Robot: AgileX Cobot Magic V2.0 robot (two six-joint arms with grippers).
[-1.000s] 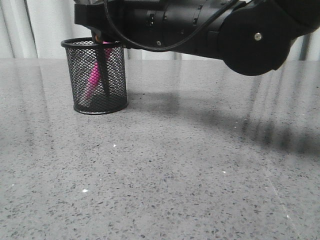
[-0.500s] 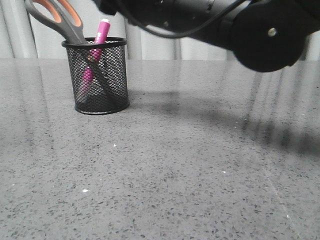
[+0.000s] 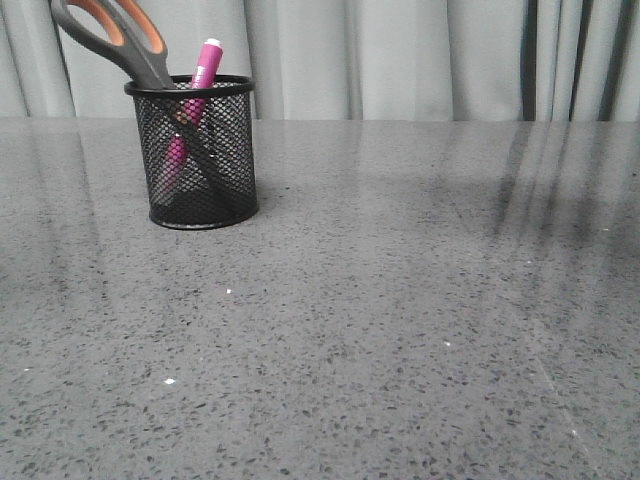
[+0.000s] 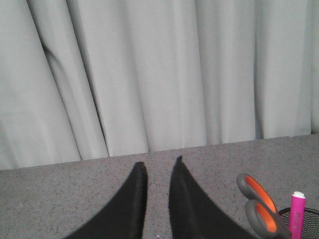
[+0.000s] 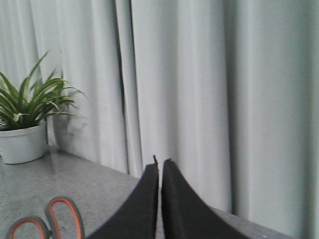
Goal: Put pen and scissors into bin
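The bin point(image 3: 196, 152), a black mesh cup, stands upright at the far left of the table. The pink pen point(image 3: 203, 68) leans inside it, its white tip above the rim. The scissors point(image 3: 118, 38) also stand in the bin, blades down, with the grey and orange handles sticking out to the left. Neither arm shows in the front view. My left gripper point(image 4: 159, 166) hovers open and empty, with the scissors point(image 4: 260, 208), pen point(image 4: 297, 215) and bin rim point(image 4: 312, 212) off to its side. My right gripper point(image 5: 160, 162) is shut on nothing, above the scissors handles point(image 5: 49, 220).
The grey speckled table point(image 3: 380, 300) runs back to a pale curtain point(image 3: 400, 55). A potted green plant point(image 5: 24, 124) in a white pot stands on the table's far side near the curtain, in the right wrist view.
The black arm that reached across the top of the front view has pulled back out of sight. The scissors and pen stay in the bin as half a second ago.
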